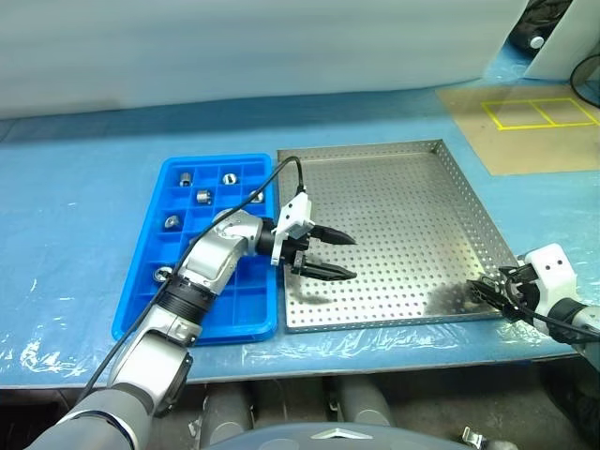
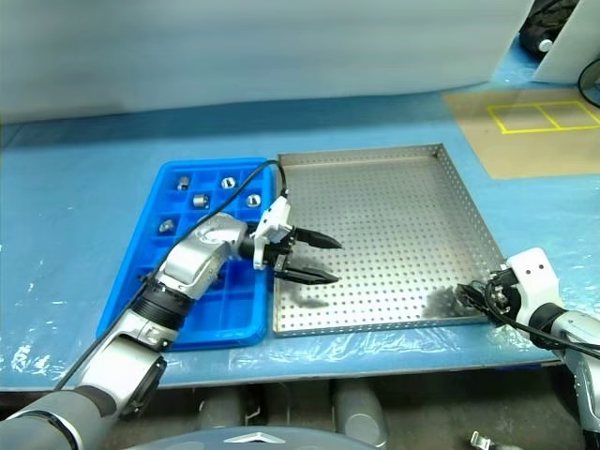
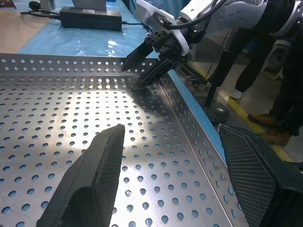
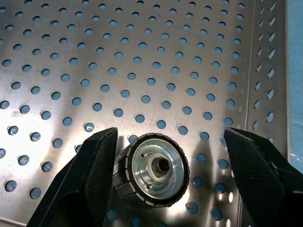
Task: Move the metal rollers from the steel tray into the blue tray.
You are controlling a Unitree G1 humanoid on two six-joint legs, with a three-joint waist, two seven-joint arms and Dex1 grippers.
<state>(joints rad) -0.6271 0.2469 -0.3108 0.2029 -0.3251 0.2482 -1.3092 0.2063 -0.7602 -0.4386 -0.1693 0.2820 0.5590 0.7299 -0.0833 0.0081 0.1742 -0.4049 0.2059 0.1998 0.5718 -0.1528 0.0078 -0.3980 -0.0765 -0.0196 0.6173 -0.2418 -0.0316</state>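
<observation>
The right gripper (image 4: 163, 177) stood wide around a metal roller (image 4: 152, 170) at the steel tray's (image 1: 412, 178) lower-right corner. The left gripper (image 1: 330, 256) hung wide, empty, mid-frame beside the blue tray (image 1: 244, 314), where six rollers (image 1: 202, 196) lay.

On the counter (image 1: 84, 187) in front of me two trays lie side by side, long edges nearly touching: the blue tray (image 1: 141, 291) on my left, the steel tray (image 1: 412, 225) on my right. I count several rollers (image 1: 202, 196) in the far compartments of the blue tray and one more (image 1: 163, 275) near its left wall, closer to me. My left end effector (image 1: 328, 255) hangs over the steel tray's left side, pointing right. My right end effector (image 1: 487, 292) sits at that tray's near right corner, and one roller (image 4: 151, 169) lies on the tray floor between its fingers (image 4: 80, 175), beside one of them.
</observation>
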